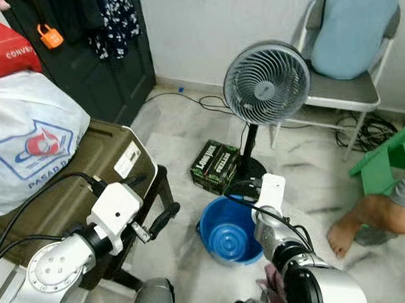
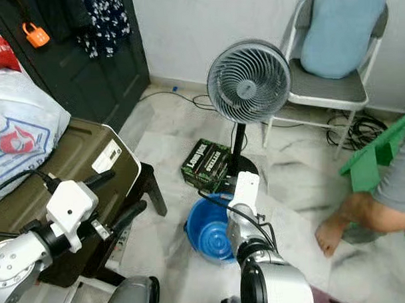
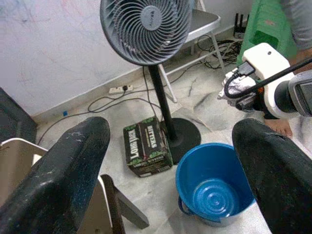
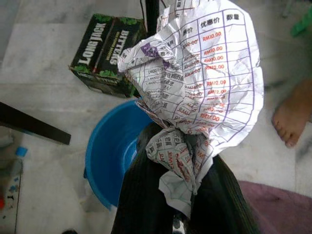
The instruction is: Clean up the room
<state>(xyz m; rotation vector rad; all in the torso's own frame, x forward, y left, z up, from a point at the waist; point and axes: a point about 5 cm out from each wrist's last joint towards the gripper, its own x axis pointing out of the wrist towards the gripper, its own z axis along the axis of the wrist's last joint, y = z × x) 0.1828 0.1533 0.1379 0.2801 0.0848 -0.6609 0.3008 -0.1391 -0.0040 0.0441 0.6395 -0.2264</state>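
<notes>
My right gripper [image 4: 183, 161] is clamped on one crumpled paper [image 4: 195, 83], a creased white sheet printed with a purple grid and red price figures, bunched into a wad between my two black fingers. The right wrist view shows that print and the pinch; from my head views the paper is hidden behind the white wrist block, and I see just the silver arm held over the bucket.

One blue bucket [image 1: 229, 232] sits directly below that gripper: smooth round plastic, ringed bottom, open top. Just beyond it lies one dark green carton [image 1: 215, 166] with white lettering, touching the round black base of one standing fan [image 1: 267, 82] with a grey spiral grille.

My left gripper [image 3: 170, 180] is spread wide, its two matte, scuffed black fingers framing the bucket and carton in the left wrist view. It hovers beside an olive suitcase [image 1: 75, 187] carrying one glossy white plastic bag [image 1: 30, 142].

Past the fan stands one metal folding chair [image 1: 341, 90] with a pale blue cushion. A person's bare foot [image 1: 342, 236] rests on the marbled tile floor [image 1: 183, 137] to my right.
</notes>
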